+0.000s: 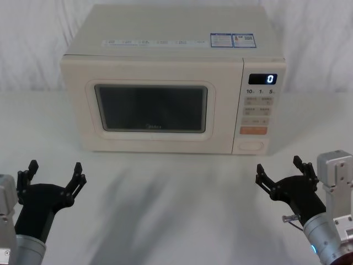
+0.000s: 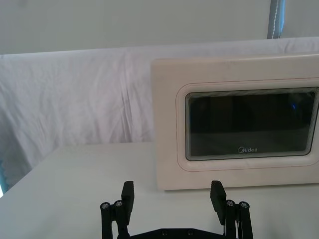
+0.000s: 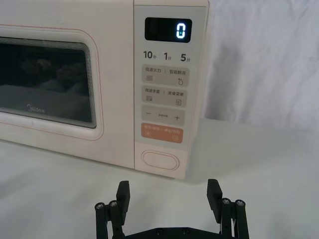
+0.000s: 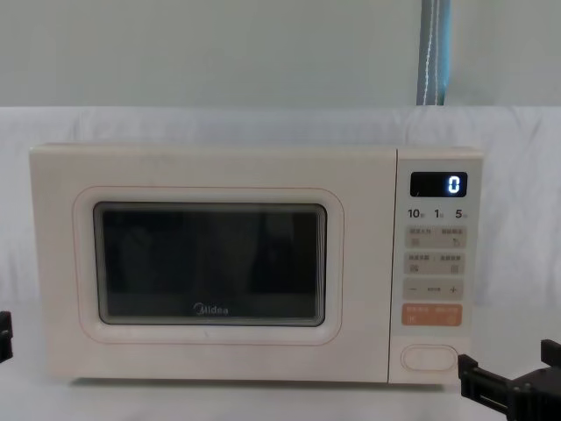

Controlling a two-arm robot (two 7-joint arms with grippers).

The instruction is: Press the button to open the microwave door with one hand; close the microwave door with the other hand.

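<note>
The microwave door is shut flush with the oven body, which sits at the far middle of the white surface, and the button lies at the bottom of the control panel on the right, just under the orange key. The right pincer hovers near and a little right of the button with its fingers spread and nothing between them; the left pincer waits at the near left, likewise spread and empty. The button looks like a stiff, smooth plastic cap that wants a straight push on its middle with one fingertip, not a pinch. The door is probably a light, rigid hinged panel; its hinge side cannot be made out, though it seems to be the left. Once it swings out, a flat push on the cream frame near the free edge, clear of the dark window, should latch it. The oven seems heavy enough not to slide.
</note>
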